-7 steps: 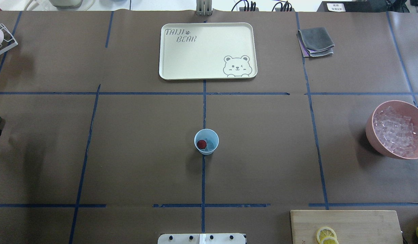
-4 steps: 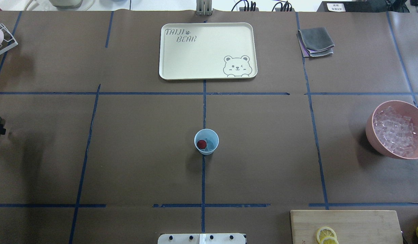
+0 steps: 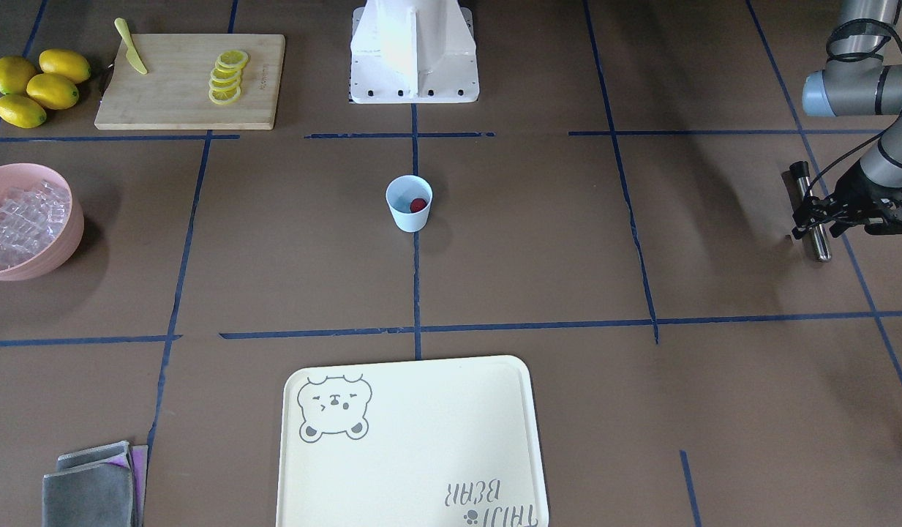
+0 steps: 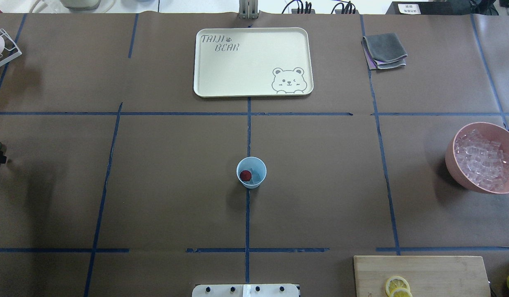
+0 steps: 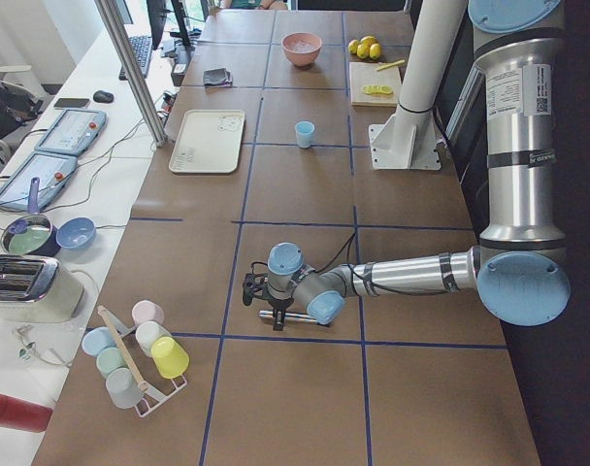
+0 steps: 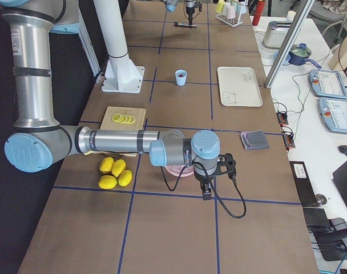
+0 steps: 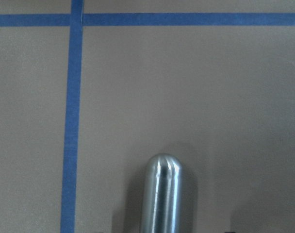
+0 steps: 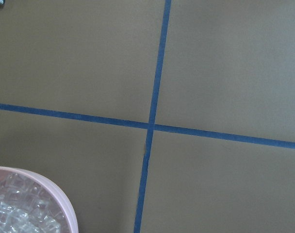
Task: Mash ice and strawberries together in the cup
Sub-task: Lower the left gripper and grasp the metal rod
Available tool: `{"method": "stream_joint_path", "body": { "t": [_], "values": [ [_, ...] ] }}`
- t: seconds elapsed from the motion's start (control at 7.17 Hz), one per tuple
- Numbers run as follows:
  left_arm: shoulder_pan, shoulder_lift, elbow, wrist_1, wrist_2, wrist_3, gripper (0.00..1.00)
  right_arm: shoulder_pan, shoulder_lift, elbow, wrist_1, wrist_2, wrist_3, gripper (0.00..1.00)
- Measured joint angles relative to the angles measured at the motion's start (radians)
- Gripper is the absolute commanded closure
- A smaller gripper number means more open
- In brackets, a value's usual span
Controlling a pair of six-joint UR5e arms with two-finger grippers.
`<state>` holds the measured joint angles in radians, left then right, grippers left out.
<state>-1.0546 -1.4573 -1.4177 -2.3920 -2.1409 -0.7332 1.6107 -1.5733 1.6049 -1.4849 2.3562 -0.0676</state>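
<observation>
The light blue cup [image 4: 251, 172] stands at the table's middle, also in the front view [image 3: 409, 203]. In it lie a dark red strawberry piece [image 4: 245, 175] and a clear ice cube [image 4: 258, 176]. More ice [image 4: 481, 161] fills the pink bowl [image 4: 451, 163] at the right edge. My left gripper [image 3: 816, 222] is low at the far left, its jaws open astride a metal rod [image 3: 812, 208] that lies on the table; the rod's rounded tip shows in the left wrist view [image 7: 162, 194]. My right gripper [image 6: 209, 181] hangs by the pink bowl; I cannot tell whether it is open or shut.
A cream bear tray [image 4: 204, 62] lies at the back centre, folded grey cloths [image 4: 384, 50] at the back right. A cutting board [image 3: 165, 102] holds lemon slices [image 3: 226, 75] and a yellow knife [image 3: 131, 55]; whole lemons [image 3: 37, 86] lie beside it. A cup rack [image 5: 135, 354] stands beyond the left gripper.
My left gripper has begun to close over the metal rod at the table's left edge. The cup and its contents have not moved.
</observation>
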Motion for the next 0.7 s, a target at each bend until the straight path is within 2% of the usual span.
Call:
{"method": "stream_joint_path", "body": {
  "t": [0.14,0.28,0.56,0.7],
  "values": [
    [0.0,0.0,0.0,-0.001,0.0,0.001,0.92,0.0,0.001,0.0,0.0,0.0,0.0,0.0],
    [-0.001,0.001,0.0,-0.003,-0.001,0.001,1.0,0.0,0.001,0.001,0.0,0.0,0.0,0.0],
    [-0.004,0.007,-0.018,0.0,-0.006,0.001,1.0,0.0,0.001,0.001,0.0,0.0,0.0,0.0],
    [-0.009,0.013,-0.061,0.005,-0.018,0.001,1.0,0.0,0.003,0.002,0.0,0.0,0.0,0.0]
  ]
}}
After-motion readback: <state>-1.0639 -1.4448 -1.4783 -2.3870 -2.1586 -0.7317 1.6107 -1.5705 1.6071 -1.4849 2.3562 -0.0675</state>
